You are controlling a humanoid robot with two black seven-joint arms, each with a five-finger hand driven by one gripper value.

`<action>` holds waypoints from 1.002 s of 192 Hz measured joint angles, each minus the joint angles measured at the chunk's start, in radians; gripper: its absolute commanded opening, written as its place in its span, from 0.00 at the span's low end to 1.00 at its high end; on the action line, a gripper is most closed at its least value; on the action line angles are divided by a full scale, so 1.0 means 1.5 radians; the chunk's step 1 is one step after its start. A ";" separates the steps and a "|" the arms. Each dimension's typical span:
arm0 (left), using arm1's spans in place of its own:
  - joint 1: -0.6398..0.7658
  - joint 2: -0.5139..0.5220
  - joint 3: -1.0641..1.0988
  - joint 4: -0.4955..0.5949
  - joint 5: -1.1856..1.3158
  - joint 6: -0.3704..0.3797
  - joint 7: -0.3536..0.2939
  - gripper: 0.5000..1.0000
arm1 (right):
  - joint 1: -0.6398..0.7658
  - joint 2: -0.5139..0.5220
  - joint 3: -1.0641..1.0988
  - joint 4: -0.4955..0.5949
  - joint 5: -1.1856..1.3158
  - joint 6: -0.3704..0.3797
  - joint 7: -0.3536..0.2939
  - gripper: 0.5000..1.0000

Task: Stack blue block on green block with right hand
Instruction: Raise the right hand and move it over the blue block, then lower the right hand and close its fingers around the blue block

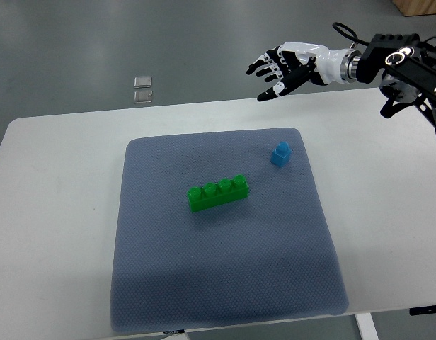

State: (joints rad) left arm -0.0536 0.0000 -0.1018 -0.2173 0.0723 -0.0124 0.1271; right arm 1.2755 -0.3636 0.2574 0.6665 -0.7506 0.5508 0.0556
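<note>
A small blue block point(280, 154) stands on the grey-blue mat point(218, 283) near its far right corner. A long green block point(218, 193) with a row of studs lies near the mat's middle, angled slightly, to the left of and nearer than the blue one. My right hand point(278, 69) comes in from the upper right and hovers above the table's far edge, well beyond the blue block. Its fingers are spread and hold nothing. The left arm does not show.
The mat lies on a white table point(55, 212). Two small clear squares point(142, 88) lie on the floor beyond the table's far edge. The right arm's black forearm point(409, 64) fills the upper right corner.
</note>
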 measured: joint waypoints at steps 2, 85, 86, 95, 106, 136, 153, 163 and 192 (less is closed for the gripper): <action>0.000 0.000 0.000 0.000 0.000 0.000 0.000 1.00 | 0.008 -0.003 -0.012 0.004 -0.007 0.004 0.000 0.83; -0.003 0.000 0.000 -0.004 0.000 0.000 -0.001 1.00 | 0.214 -0.075 -0.285 0.217 -0.185 0.040 -0.016 0.83; -0.003 0.000 0.000 -0.004 0.000 0.000 -0.001 1.00 | 0.214 -0.074 -0.285 0.217 -0.187 0.040 -0.015 0.83; -0.003 0.000 -0.001 -0.002 -0.001 0.000 -0.001 1.00 | 0.214 -0.063 -0.288 0.218 -0.210 0.038 -0.014 0.83; -0.003 0.000 -0.001 -0.002 -0.001 0.000 -0.001 1.00 | 0.212 -0.048 -0.293 0.217 -0.232 0.029 -0.014 0.83; -0.003 0.000 0.000 0.002 -0.001 0.000 0.000 1.00 | 0.185 -0.013 -0.303 0.191 -0.259 -0.018 -0.015 0.83; -0.003 0.000 -0.001 0.004 -0.001 0.000 0.000 1.00 | 0.162 0.002 -0.305 0.178 -0.269 -0.039 -0.013 0.83; -0.003 0.000 -0.001 0.005 -0.001 0.000 0.000 1.00 | 0.146 0.012 -0.305 0.173 -0.272 -0.055 -0.011 0.83; -0.003 0.000 -0.002 0.005 -0.001 0.001 0.000 1.00 | 0.109 0.039 -0.306 0.151 -0.288 -0.109 0.000 0.83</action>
State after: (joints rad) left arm -0.0583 0.0000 -0.1043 -0.2101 0.0706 -0.0116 0.1270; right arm 1.4386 -0.3045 -0.2016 0.8926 -1.1824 0.3870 0.0556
